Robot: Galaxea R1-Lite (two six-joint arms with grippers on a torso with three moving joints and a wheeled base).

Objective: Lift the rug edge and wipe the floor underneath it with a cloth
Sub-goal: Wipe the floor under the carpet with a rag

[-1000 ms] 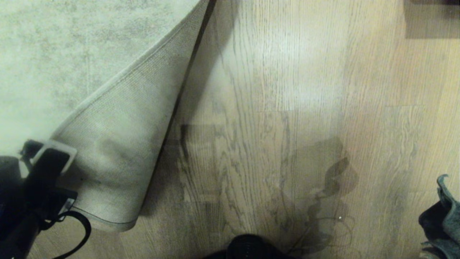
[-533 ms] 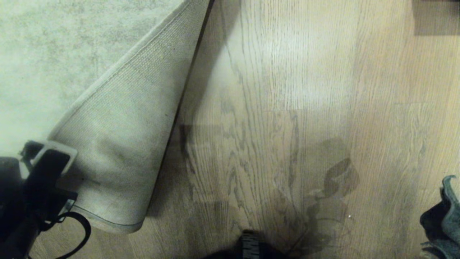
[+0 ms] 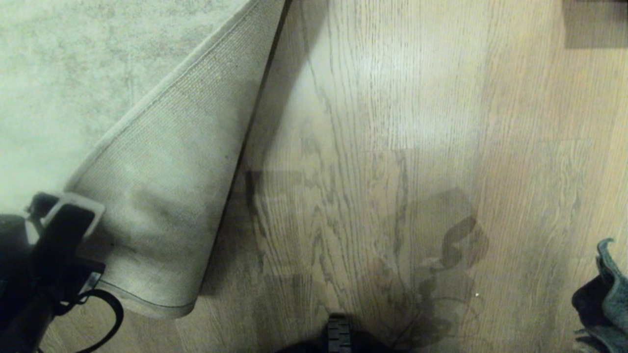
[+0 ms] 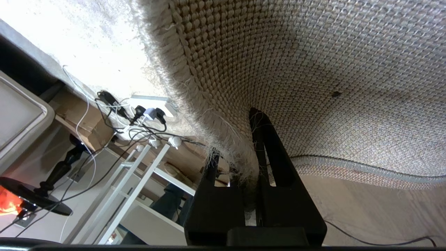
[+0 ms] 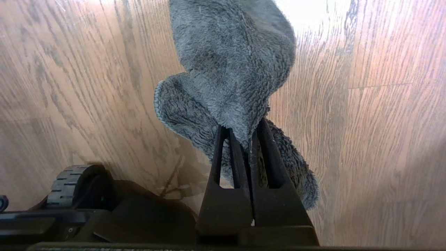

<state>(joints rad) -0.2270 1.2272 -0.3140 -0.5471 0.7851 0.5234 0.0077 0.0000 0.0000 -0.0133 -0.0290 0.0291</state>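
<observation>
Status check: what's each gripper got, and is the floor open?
Left gripper shut on the rug edge, corner folded back, backing up. Right gripper shut on the cloth, hanging over the floor. Nothing seen on the uncovered planks.

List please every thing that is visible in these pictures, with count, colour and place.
rug: one, pale grey-beige, on the left; its corner is folded up, mesh backing showing
floor: one, light brown wood planks, bare beside the lifted corner
cloth: one, dark grey-teal, hanging above the floor at the right edge
cables and plugs: several, black and white, past the rug in the left wrist view
white frame: one, near the cables
left gripper: one, black, low left, shut on the corner
right gripper: one, black, shut on the cloth
wheel: one, black, on the floor under the robot
</observation>
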